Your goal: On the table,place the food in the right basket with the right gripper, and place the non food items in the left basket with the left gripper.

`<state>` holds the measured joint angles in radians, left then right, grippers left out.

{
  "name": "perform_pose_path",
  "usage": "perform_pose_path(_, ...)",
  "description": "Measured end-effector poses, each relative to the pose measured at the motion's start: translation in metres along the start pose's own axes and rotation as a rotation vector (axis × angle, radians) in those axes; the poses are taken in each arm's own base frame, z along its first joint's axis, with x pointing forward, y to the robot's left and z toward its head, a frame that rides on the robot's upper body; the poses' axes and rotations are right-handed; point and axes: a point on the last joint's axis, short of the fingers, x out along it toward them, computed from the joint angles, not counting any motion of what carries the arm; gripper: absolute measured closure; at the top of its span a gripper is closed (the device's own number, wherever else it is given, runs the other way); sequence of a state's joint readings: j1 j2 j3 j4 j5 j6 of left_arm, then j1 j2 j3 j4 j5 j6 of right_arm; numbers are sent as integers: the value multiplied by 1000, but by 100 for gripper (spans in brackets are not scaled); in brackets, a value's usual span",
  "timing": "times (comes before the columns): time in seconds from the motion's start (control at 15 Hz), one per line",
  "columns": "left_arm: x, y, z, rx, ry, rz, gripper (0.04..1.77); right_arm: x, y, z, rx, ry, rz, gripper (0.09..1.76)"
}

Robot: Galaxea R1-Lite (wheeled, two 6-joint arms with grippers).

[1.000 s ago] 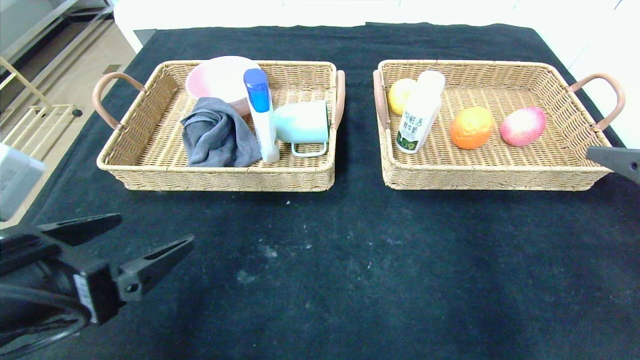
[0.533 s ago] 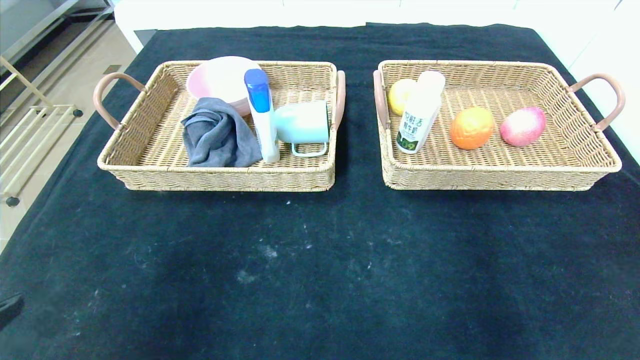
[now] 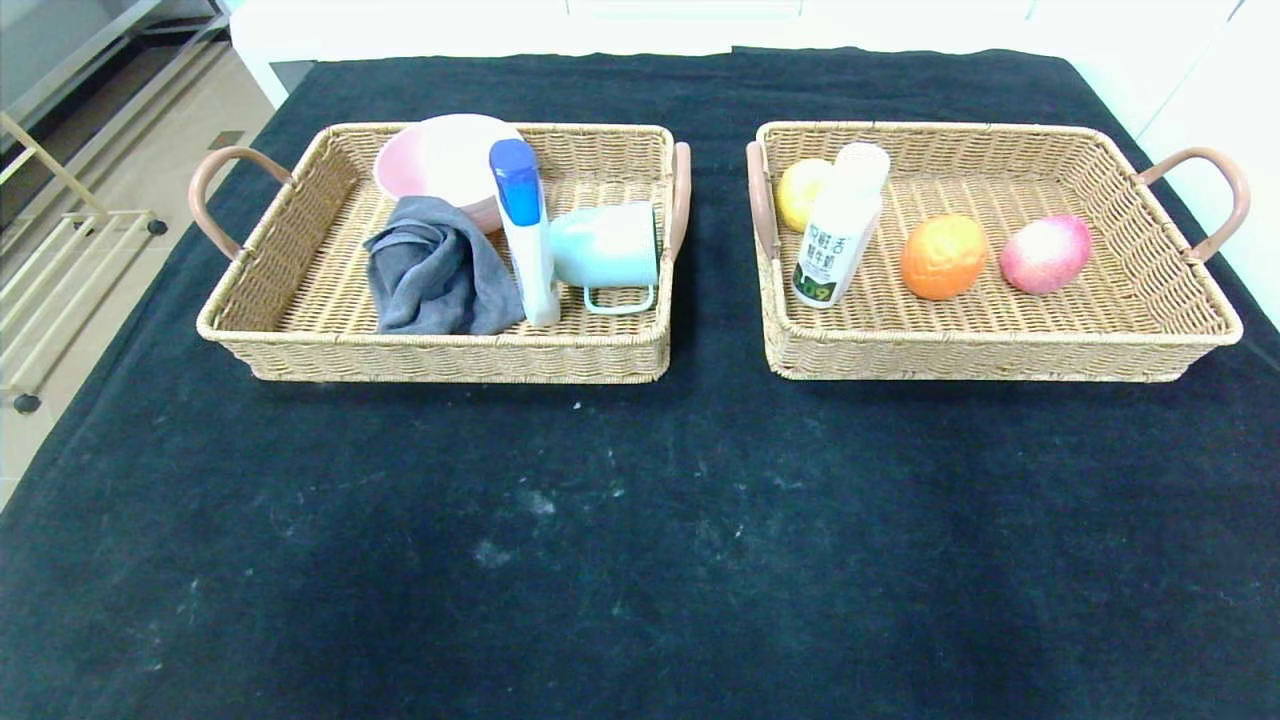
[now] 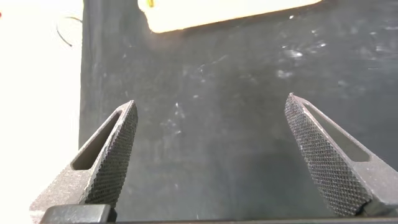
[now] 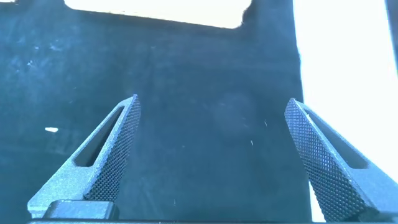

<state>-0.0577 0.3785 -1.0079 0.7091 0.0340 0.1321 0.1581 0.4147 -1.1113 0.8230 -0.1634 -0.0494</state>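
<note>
Two tan wicker baskets (image 3: 300, 300) (image 3: 1150, 300), four items in each; two white plastic bottles (image 3: 535, 265) (image 3: 835, 250) among them.

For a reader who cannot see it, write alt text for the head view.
Two wicker baskets on a black table: the left basket holds a bowl, cloth, bottle and cup; the right basket holds food.

The left pincer (image 4: 210, 109) hangs over the black cloth of the desk (image 4: 217, 155), its two textured, slotted fingers (image 4: 115, 155) spread wide with nothing between them. The cloth under it is dusty, flecked with pale specks. One edge of the desk shows against bright floor. Farther off, a pale, washed-out edge of a basket (image 4: 211, 12) rests on the cloth.
</note>
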Motion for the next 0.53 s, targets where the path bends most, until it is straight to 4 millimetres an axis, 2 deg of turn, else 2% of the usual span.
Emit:
perform_pose_path(0.27, -35, -9, -27, -1, -12, -3, 9, -24, 4, -27, 28, 31, -35, 15)
perform_pose_path(0.53, -46, -15, -47, -5, -44, -1, 9, -30, 12, -39, 95, 35, -2, 15)
